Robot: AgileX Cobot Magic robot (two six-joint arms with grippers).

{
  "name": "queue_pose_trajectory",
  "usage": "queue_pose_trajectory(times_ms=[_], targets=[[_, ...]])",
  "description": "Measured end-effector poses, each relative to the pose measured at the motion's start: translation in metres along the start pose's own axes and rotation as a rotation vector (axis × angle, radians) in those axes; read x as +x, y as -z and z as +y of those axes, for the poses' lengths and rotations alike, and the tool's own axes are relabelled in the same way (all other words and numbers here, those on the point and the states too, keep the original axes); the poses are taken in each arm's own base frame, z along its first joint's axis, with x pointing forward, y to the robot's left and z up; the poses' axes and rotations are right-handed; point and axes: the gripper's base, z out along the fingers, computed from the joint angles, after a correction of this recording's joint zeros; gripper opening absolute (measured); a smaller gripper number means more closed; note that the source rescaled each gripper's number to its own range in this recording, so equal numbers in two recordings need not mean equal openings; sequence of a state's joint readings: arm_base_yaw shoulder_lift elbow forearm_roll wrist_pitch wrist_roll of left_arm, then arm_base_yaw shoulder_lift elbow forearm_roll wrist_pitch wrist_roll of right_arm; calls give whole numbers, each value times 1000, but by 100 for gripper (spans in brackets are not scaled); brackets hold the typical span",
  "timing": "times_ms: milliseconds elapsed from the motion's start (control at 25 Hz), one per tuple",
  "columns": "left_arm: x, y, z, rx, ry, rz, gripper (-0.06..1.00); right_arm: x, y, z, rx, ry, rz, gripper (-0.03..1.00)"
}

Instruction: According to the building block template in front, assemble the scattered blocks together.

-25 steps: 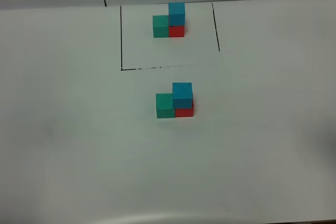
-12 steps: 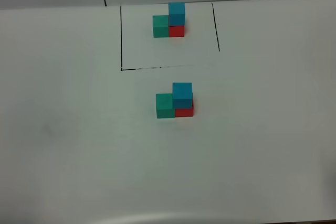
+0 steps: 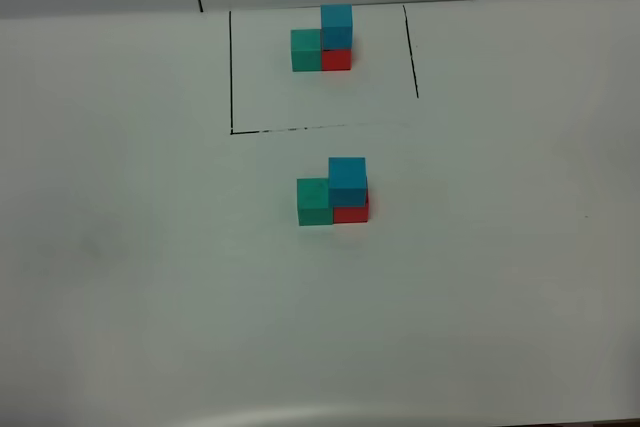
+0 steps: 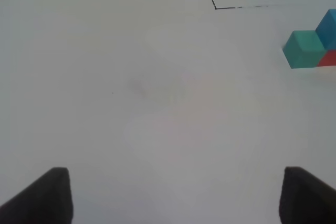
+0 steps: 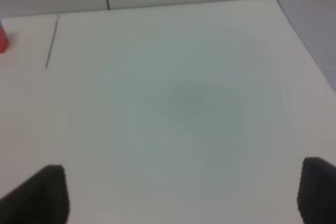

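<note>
White matte table [image 3: 120, 277] fills the overhead view. Black-line-outlined rectangle [image 3: 231, 67] drawn at 12 o'clock, near the far edge; inside it, toward its far side, the building block template [image 3: 322, 45]: small green cube touching a red cube, blue cube on top of the red.

Just outside the outline's near line, toward 6 o'clock from the template, sit the scattered blocks, already joined. Teal-green matte cube [image 3: 314, 201] at 9 o'clock of the red matte cube [image 3: 352, 212], touching it; blue matte cube [image 3: 347, 181] on top of the red. Same arrangement as the template.

Left gripper [image 4: 173, 195]: dark fingers spread wide apart, nothing between them, above bare table; assembled trio at its 2 o'clock, well apart. Right gripper [image 5: 181, 195]: fingers likewise wide apart, holding nothing, over bare table.
</note>
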State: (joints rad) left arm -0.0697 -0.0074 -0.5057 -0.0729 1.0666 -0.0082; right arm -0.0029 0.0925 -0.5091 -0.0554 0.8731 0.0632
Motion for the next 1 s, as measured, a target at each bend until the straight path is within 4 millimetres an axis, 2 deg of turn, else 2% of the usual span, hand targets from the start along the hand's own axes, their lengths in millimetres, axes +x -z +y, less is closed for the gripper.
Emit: queue_pose_trajectory(times_ms=[160, 280, 480, 1000], targets=[[0, 0, 0, 0, 0, 0, 74, 7, 13, -3, 21, -9, -54, 77], [0, 0, 0, 0, 0, 0, 74, 11, 17, -3, 24, -17, -27, 77], [0, 0, 0, 0, 0, 0, 74, 22, 15, -4, 31, -22, 84, 77], [0, 0, 0, 0, 0, 0, 74, 24, 14, -3, 17, 5, 96, 76]])
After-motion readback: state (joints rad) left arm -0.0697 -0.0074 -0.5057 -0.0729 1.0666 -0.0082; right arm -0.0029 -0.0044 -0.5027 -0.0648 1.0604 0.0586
